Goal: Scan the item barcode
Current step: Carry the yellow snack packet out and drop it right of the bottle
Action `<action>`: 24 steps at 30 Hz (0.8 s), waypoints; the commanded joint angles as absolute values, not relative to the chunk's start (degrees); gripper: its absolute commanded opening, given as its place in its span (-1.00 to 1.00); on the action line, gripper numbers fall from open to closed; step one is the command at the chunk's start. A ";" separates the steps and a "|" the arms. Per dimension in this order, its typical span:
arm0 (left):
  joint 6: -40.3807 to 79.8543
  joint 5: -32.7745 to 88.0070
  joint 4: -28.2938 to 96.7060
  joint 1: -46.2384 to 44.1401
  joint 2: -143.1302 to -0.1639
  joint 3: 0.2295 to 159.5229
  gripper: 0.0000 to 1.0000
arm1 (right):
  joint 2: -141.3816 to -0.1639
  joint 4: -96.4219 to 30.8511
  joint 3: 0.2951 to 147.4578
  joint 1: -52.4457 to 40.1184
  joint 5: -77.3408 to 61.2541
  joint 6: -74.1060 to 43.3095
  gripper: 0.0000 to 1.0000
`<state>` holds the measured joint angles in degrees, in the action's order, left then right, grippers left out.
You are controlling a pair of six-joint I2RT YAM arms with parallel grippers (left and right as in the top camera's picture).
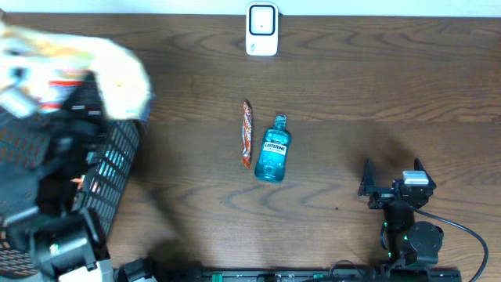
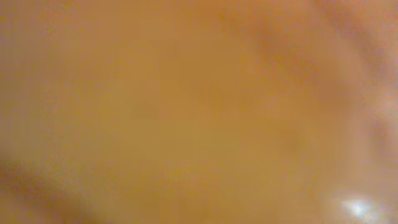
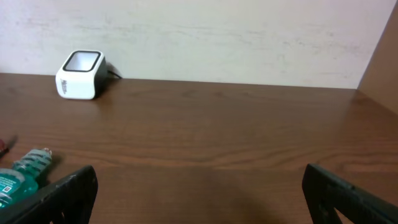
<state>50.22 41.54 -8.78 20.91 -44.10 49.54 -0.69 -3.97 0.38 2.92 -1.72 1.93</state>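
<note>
A blurred white-and-orange bag [image 1: 86, 59] hangs above the black basket [image 1: 117, 160] at the far left, where my left arm [image 1: 74, 110] reaches. Its orange surface [image 2: 186, 106] fills the left wrist view, hiding the fingers; my left gripper is shut on it. At the back middle of the table stands the white barcode scanner [image 1: 262, 30], which the right wrist view also shows [image 3: 79, 74]. My right gripper [image 1: 391, 174] rests low at the front right, open with nothing between its fingers [image 3: 199, 175].
A blue mouthwash bottle [image 1: 273, 149] [image 3: 18, 177] lies in the middle of the brown table [image 1: 376, 86]. Just left of it lies a thin red-orange stick pack [image 1: 246, 133]. More goods sit inside the basket.
</note>
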 commanded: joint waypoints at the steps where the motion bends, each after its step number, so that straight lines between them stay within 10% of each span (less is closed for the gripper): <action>1: 40.71 47.33 -7.77 8.14 -47.29 50.96 -0.85 | -0.38 -4.14 0.32 2.68 -1.67 2.20 0.99; 13: 27.22 32.32 -6.31 -28.08 -73.97 50.98 -0.85 | -0.38 -4.14 0.32 2.68 -1.67 2.20 0.98; 24: 27.20 30.11 -15.94 -38.65 -97.82 50.98 -0.85 | -0.38 -4.14 0.32 2.68 -1.67 2.20 0.98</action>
